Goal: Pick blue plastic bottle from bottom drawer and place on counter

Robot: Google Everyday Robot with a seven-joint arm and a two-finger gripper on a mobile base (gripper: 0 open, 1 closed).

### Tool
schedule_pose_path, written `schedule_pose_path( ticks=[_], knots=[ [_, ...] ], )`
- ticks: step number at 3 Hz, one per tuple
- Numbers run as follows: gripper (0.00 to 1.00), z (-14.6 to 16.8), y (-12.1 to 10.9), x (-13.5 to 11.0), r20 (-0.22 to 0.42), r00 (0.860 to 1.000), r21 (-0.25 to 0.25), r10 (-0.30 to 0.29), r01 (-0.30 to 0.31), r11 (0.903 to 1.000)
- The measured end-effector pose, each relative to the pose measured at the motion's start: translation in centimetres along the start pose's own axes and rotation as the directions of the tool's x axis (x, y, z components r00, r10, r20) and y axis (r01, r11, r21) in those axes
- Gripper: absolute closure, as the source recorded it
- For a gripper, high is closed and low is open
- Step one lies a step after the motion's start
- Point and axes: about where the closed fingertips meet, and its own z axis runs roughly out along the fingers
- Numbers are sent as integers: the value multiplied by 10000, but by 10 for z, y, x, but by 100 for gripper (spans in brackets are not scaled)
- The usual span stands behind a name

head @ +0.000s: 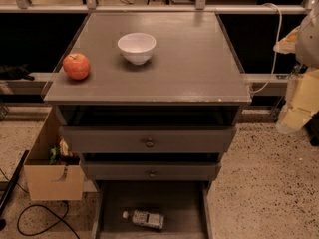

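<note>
The blue plastic bottle [144, 218] lies on its side on the dark floor of the open bottom drawer [112, 203], white cap pointing left. The counter [189, 63] is the cabinet's grey-brown top. My gripper [300, 106] is a pale shape at the right edge of the view, beside the cabinet's right side, far above and to the right of the bottle and touching nothing of the task.
A white bowl [136, 47] and a red apple [76, 66] stand on the counter's left half. Two knobbed drawers [148, 142] are pulled out above the bottom one. A cardboard box [52, 176] and a black cable [42, 215] lie on the floor to the left.
</note>
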Motion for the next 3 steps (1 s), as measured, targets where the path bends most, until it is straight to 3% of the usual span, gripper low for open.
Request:
schedule_pose_path(
  ticks=[1,2,3],
  knots=[
    [0,0,0,0,0,10000,0,0,0,10000],
    [0,8,2,0,573,9979,-194,306,-296,9994],
    [0,32,16,3,2125,9724,-545,963,-866,9947]
  ],
)
